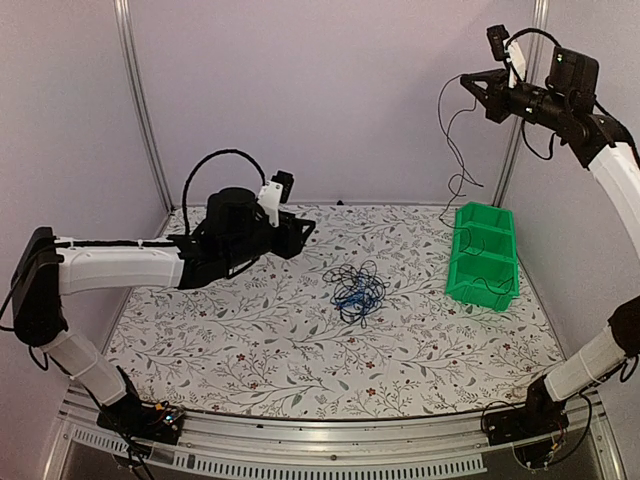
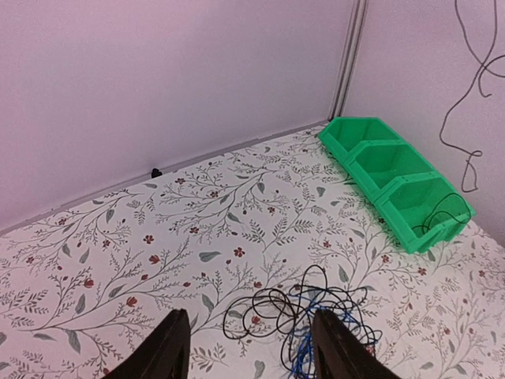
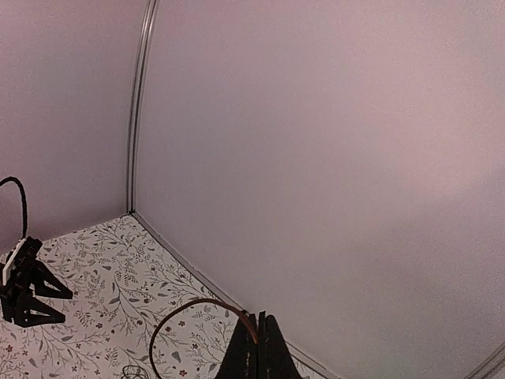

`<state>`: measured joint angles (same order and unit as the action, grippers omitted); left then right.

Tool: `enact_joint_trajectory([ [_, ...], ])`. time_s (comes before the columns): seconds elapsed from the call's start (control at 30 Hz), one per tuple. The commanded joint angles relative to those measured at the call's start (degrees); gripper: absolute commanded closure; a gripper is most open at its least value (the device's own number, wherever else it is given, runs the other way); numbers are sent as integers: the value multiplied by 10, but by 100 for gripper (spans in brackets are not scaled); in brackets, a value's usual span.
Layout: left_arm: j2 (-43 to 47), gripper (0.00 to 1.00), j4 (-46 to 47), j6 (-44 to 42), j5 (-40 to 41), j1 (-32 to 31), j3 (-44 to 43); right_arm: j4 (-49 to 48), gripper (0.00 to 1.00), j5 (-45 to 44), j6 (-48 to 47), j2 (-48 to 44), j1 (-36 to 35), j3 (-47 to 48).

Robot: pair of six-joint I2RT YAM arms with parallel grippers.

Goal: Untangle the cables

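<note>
Thin black and bright blue cables (image 1: pixel 357 288) are lying in a loose, looping tangle mid-desk. The right gripper (image 1: pixel 468 84), fingers pinched together, is holding one black strand (image 3: pixel 197 303) high above the glossy green plastic bin (image 1: pixel 482 296) at the floral desk's (image 1: pixel 220 340) far right corner. The left gripper (image 1: pixel 303 230) is hovering nearby, fingers spread apart.

Right gripper (image 3: pixel 258 322) low centre, fingers pinched together on a thin dark cable (image 3: pixel 189 305) that arcs left and curves down toward the bottom edge; floral table (image 3: pixel 102 268) lower left, left arm (image 3: pixel 24 288) at frame edge, lilac walls (image 3: pixel 331 158), metal post (image 3: pixel 140 103).
</note>
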<state>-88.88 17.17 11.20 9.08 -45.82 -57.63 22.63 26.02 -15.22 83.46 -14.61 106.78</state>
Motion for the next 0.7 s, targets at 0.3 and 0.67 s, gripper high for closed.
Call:
enact_joint_trajectory([
  [0.3,-43,45,-23,-5,-21,12,-54,24,100,-29,-36,-71,75,-77],
  [0.67,-65,46,-29,-6,-42,19,-71,21,100,-57,-42,-110,103,-144],
])
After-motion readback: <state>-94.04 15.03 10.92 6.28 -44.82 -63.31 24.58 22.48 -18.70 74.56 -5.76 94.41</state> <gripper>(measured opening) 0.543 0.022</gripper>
